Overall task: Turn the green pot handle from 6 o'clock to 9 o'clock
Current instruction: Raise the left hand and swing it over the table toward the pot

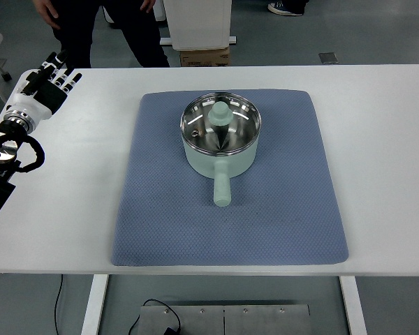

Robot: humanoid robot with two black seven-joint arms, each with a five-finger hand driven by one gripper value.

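White table (377, 139) seen, blue mat (153, 209) laid at centre. Green pot (221, 143) set on mat toward 12 o'clock, lid (220, 118) on, handle (222, 188) pointed at 6 o'clock; rotation not yet begun. Risk judged: mat dragged or bunched if pot pushed, not turned; lid shaken loose by abrupt swing. Left hand (47, 87) held at 10 o'clock, well apart from pot, fingers extended, nothing held or touched. Person's legs (105, 31) seen at 11 o'clock.

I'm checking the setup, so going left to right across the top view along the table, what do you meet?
Left hand → bare table → blue mat → green pot, its handle pointing toward the near edge.
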